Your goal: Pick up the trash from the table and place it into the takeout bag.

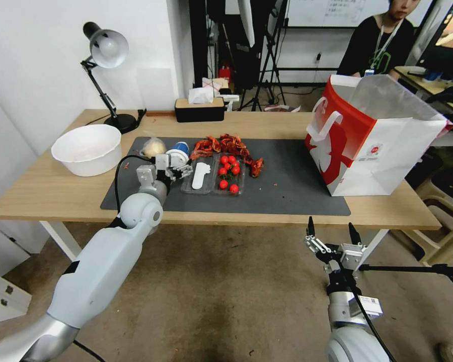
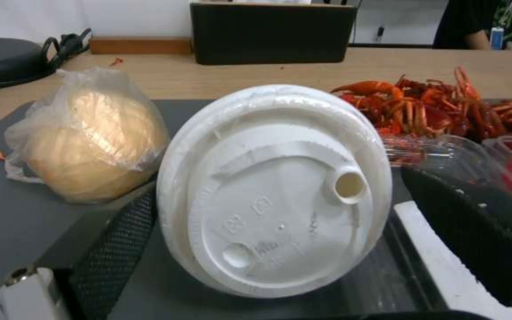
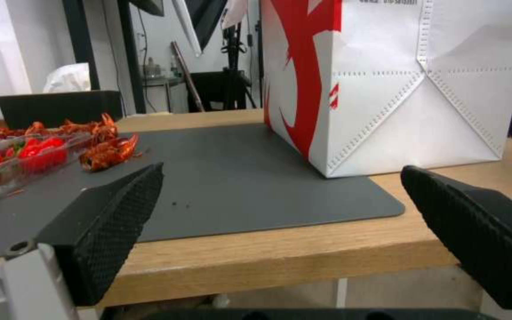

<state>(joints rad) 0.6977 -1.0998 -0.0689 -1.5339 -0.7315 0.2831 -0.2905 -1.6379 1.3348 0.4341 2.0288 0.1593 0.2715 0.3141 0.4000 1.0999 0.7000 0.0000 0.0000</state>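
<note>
Left tool (image 2: 268,249) straddled the white-lidded blue-white cup (image 2: 274,191) on the dark grey mat (image 1: 287,186), fingers wide, grasp pending; next: close, lift toward red-white paper takeout bag (image 1: 372,141); right tool (image 1: 332,232) idled open.

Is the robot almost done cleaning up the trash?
Not nearly. The left end effector has its fingers on either side of the blue-white cup, whose white lid faces its camera. The small clear bag with yellowish lump waits on the dark grey mat. The takeout bag stands open; the right end effector hangs open in front of the table edge.
</note>
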